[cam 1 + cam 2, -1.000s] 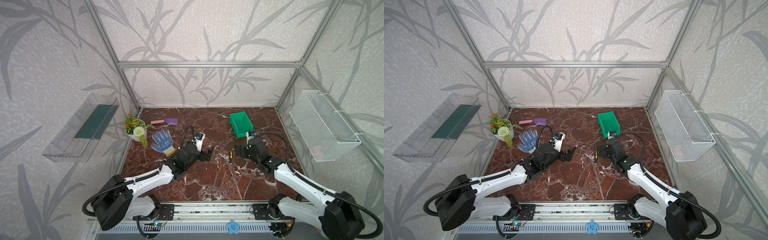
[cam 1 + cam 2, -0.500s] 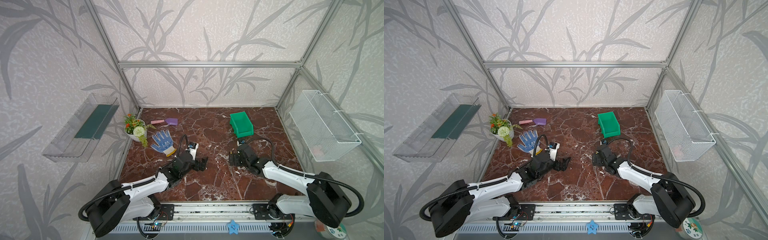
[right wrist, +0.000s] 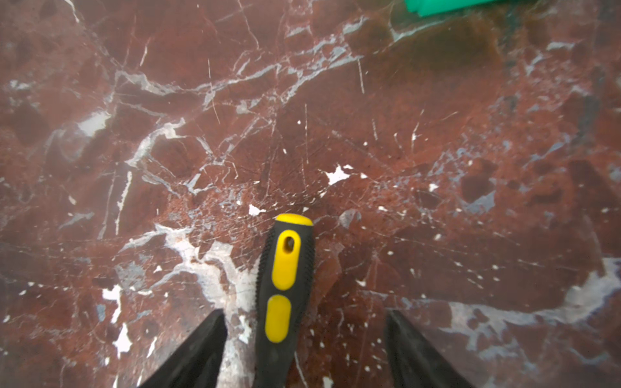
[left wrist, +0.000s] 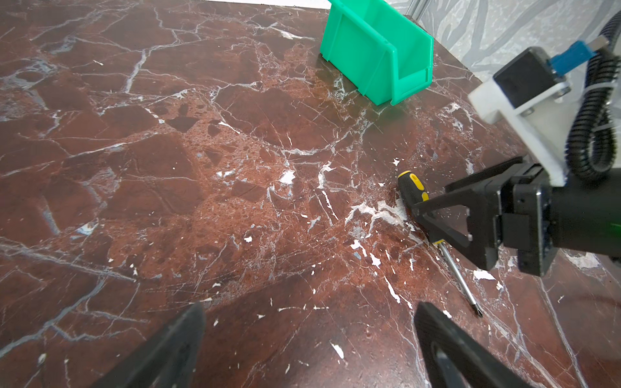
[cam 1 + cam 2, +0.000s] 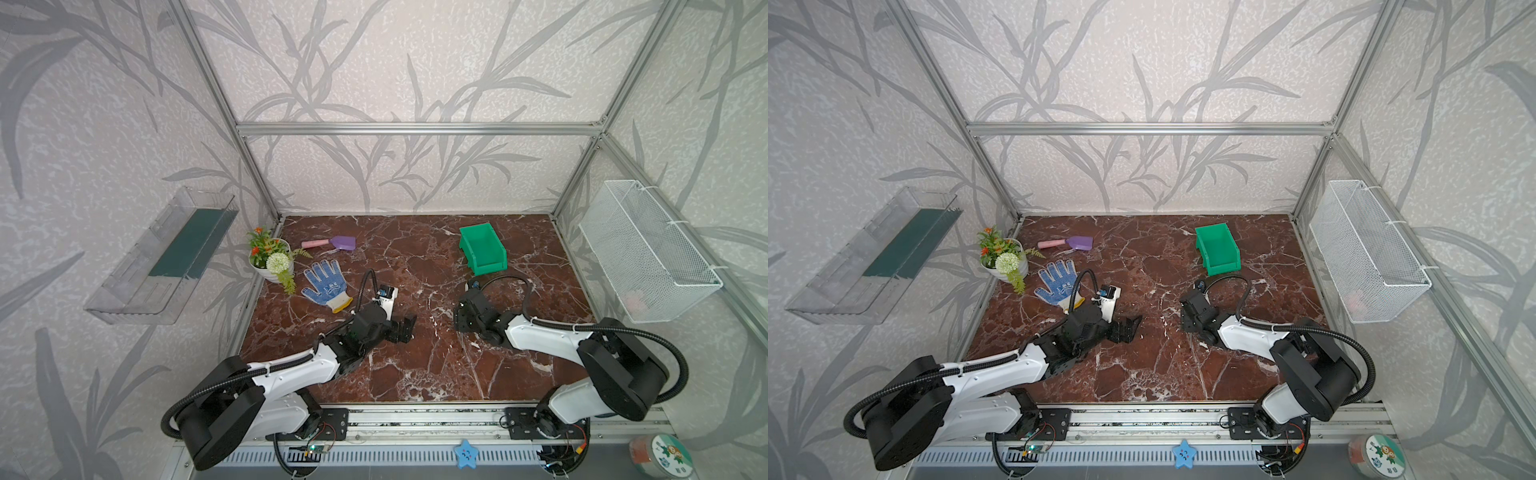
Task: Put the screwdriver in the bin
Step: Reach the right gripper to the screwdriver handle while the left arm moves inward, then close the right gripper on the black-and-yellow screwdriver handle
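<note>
The right gripper [image 3: 304, 315] sits low, jaws spread astride the handle of the screwdriver [image 3: 285, 278] lying flat on the marble tabletop [image 3: 134, 134], apart from the green bin [image 4: 376, 50], evidently aligned to pinch it; the left gripper [image 4: 311, 307] hovers spread, empty.

We find the bin [image 5: 482, 249] at the back right of the surface [image 5: 415, 374]; before it lies the screwdriver [image 3: 284, 285], handle between the right pincer's [image 3: 304, 317] jaws. At the left sit a potted plant [image 5: 270, 259], scoop [image 5: 332, 243] and glove [image 5: 326, 282].
</note>
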